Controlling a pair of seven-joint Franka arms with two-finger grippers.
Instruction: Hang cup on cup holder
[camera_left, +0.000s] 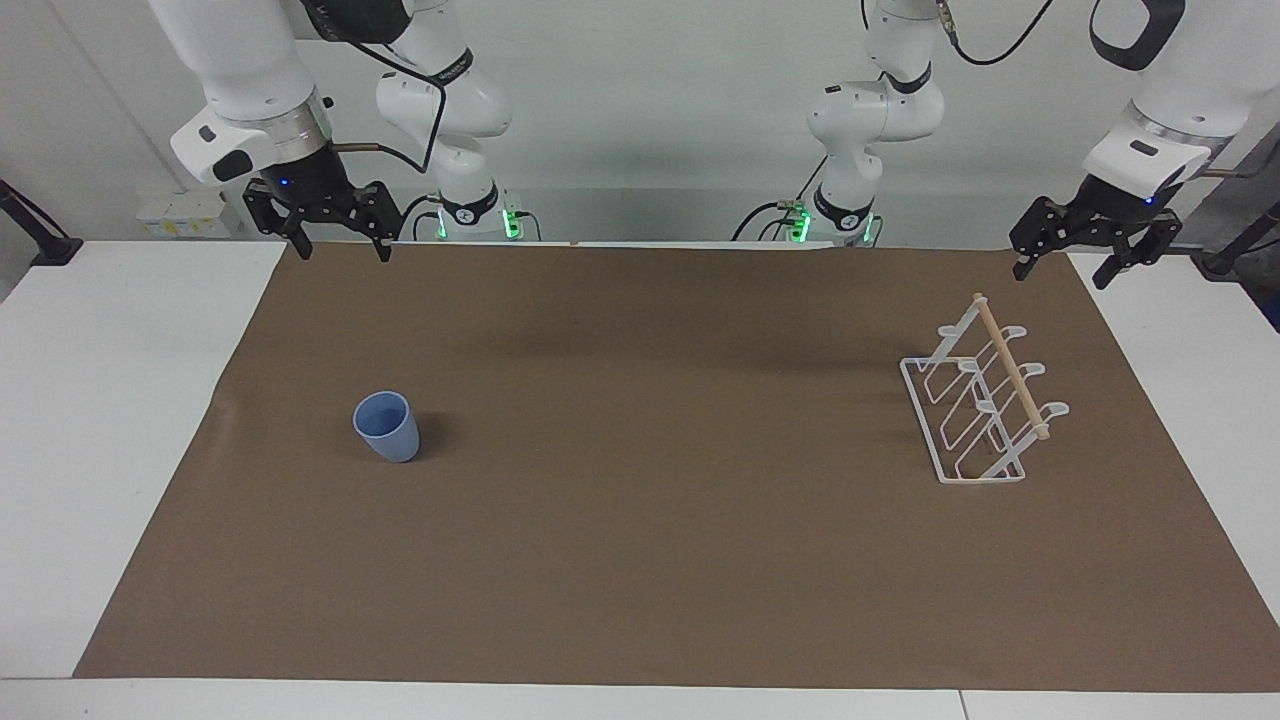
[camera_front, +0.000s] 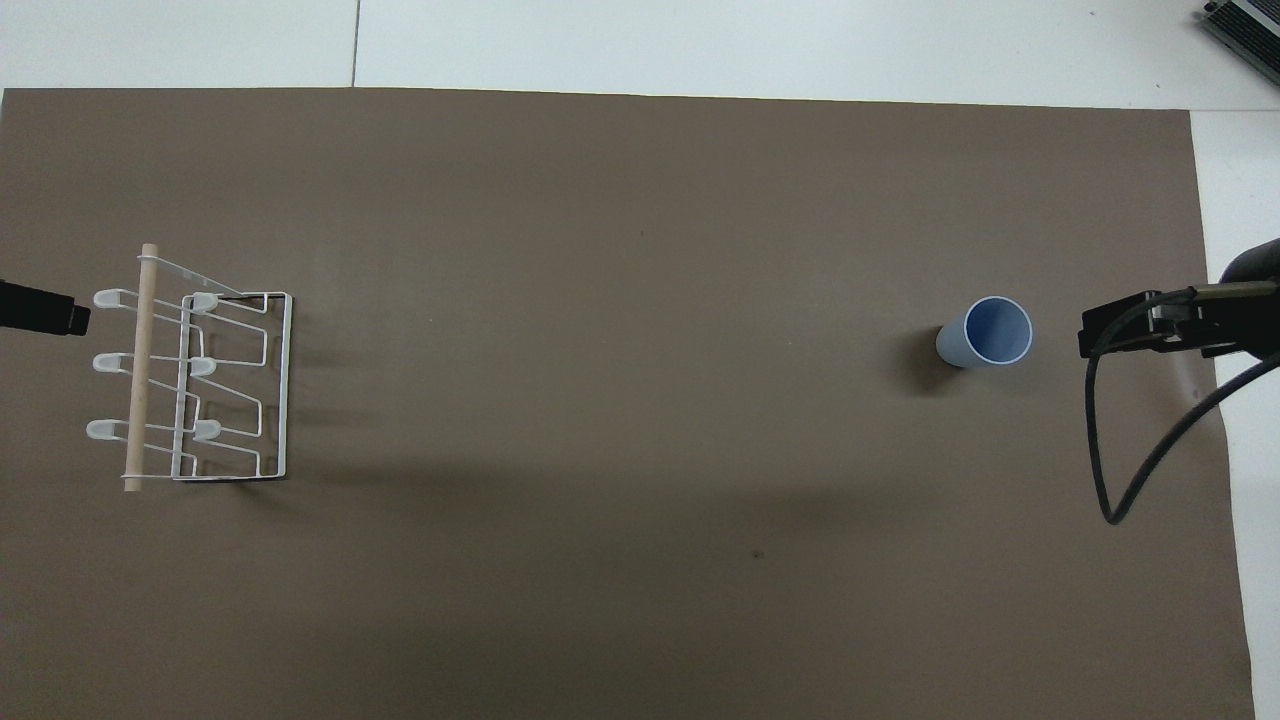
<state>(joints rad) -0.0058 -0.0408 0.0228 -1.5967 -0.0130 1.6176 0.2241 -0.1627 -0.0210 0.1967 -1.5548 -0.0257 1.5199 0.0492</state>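
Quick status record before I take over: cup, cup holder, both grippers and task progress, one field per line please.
cup: light blue cup standing upright, mouth up, on the brown mat toward the right arm's end
cup holder: white wire cup holder with wooden dowel, toward the left arm's end, nothing hung on it
right gripper: right gripper open, raised by the mat's right-hand end, holding nothing
left gripper: left gripper open, raised near the cup holder, holding nothing
progress: cup not yet grasped
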